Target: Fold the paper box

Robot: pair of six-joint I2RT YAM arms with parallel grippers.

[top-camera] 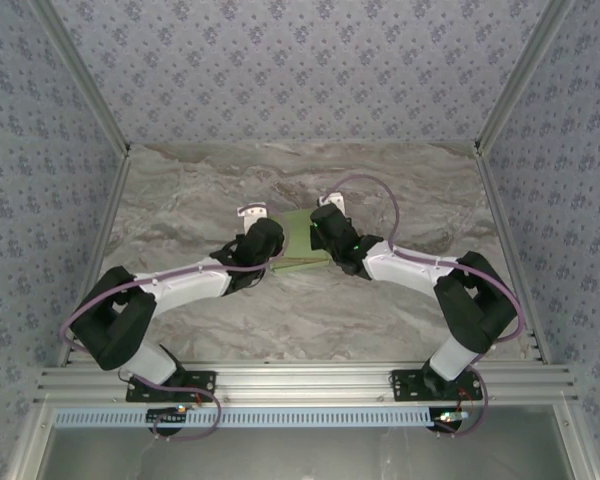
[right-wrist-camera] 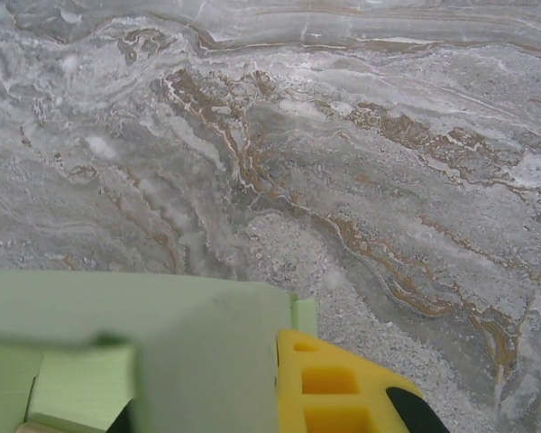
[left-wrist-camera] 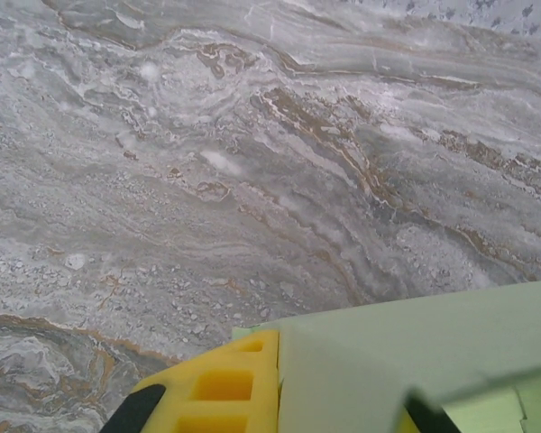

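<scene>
The paper box (top-camera: 302, 243), pale green card, is held between my two grippers near the middle of the marble table. My left gripper (top-camera: 272, 240) is shut on its left side and my right gripper (top-camera: 325, 230) on its right side. In the left wrist view the left gripper (left-wrist-camera: 334, 388) has a yellow finger (left-wrist-camera: 221, 388) pressed against a flat green panel of the paper box (left-wrist-camera: 415, 347); the other finger is mostly hidden behind the card. In the right wrist view the right gripper (right-wrist-camera: 216, 388) pinches a folded wall of the paper box (right-wrist-camera: 117, 311) beside its yellow finger (right-wrist-camera: 334, 383).
The marble tabletop (top-camera: 200, 190) lies open on all sides of the box. Wallpapered walls and aluminium posts (top-camera: 110, 130) enclose the table on the left, right and back. A metal rail (top-camera: 300, 380) with both arm bases runs along the near edge.
</scene>
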